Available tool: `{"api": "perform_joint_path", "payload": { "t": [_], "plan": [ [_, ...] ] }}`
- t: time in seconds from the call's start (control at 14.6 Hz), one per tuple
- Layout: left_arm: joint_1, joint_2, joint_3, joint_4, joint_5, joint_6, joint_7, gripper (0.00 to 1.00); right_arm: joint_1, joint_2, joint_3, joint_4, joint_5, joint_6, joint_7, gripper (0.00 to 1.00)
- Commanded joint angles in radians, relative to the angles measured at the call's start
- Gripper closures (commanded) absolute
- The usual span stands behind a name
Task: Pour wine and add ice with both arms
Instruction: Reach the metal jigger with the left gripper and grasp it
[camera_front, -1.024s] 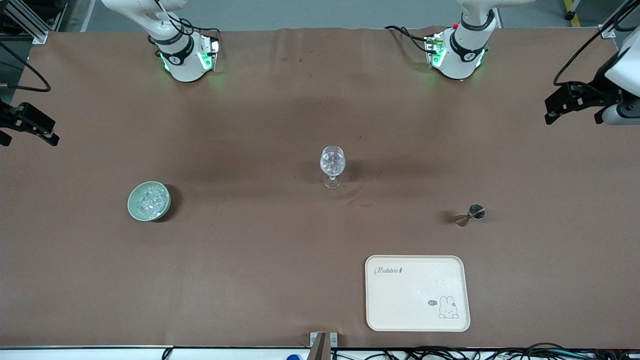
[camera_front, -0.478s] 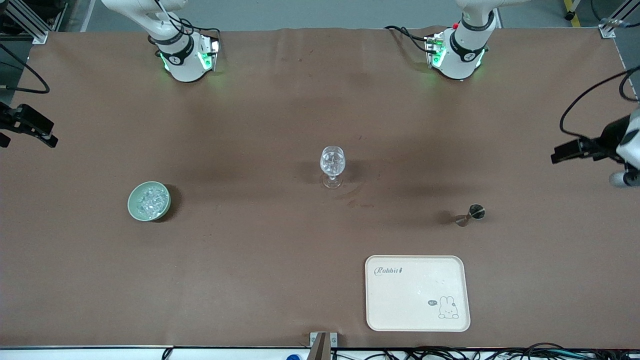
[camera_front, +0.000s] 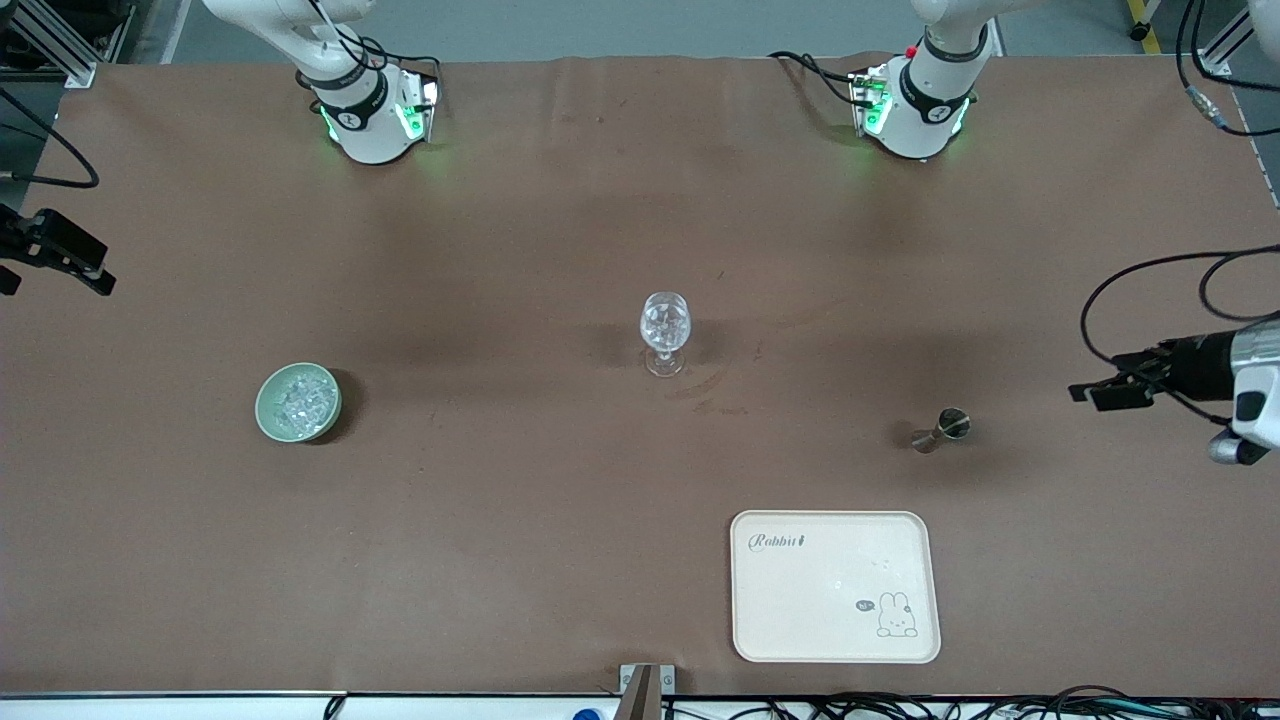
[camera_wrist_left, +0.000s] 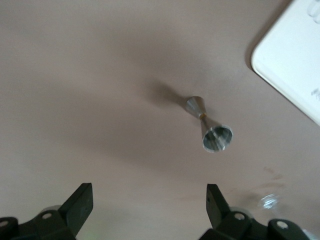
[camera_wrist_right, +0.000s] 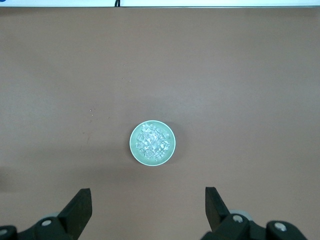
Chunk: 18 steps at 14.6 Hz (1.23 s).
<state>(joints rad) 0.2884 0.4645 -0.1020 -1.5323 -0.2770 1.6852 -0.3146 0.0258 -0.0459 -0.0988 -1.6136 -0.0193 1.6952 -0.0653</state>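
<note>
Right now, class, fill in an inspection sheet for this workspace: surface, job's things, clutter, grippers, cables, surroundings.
Surface: brown table cover, faint marks near the glass.
Job's things: ice fills the pale green bowl toward the right arm's end; stemmed glass mid-table holds clear chunks; metal jigger stands upright toward the left arm's end; cream tray nearest the camera.
Clutter: nothing seen.
Grippers: left gripper open, empty, high above the table, short of the jigger; right gripper open, empty, waiting at the table's edge.
Cables: black cables trail from the left arm.
Surroundings: grey floor; aluminium frame.
</note>
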Motion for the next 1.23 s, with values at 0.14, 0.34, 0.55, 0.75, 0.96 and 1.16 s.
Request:
{"api": "perform_joint_path", "payload": {
  "t": [0.14,0.34,0.55,0.75,0.96,1.16],
  "plan": [
    [0.04,0.16,-0.005,0.037,-0.141,0.031,-0.13,0.0,0.002,-0.012,-0.002,-0.016,0.002,0.009,0.01,0.0],
    [0.06,0.268,-0.005,0.073,-0.255,0.041,-0.141,0.08,0.0,-0.011,-0.004,-0.016,0.002,0.004,0.012,0.0],
    [0.061,0.333,-0.005,0.089,-0.367,0.057,-0.265,0.08,-0.001,-0.011,-0.004,-0.017,0.002,0.003,0.01,0.0],
    [0.058,0.378,-0.007,0.092,-0.427,0.097,-0.404,0.08,-0.001,-0.012,-0.005,-0.017,0.002,0.003,0.01,0.0],
    [0.051,0.419,-0.007,0.092,-0.551,0.114,-0.494,0.08,0.0,-0.012,-0.007,-0.017,0.002,0.004,0.012,0.0],
    [0.051,0.445,-0.007,0.089,-0.59,0.113,-0.505,0.09,0.0,-0.011,-0.007,-0.023,0.002,0.009,0.012,0.0]
  ]
}}
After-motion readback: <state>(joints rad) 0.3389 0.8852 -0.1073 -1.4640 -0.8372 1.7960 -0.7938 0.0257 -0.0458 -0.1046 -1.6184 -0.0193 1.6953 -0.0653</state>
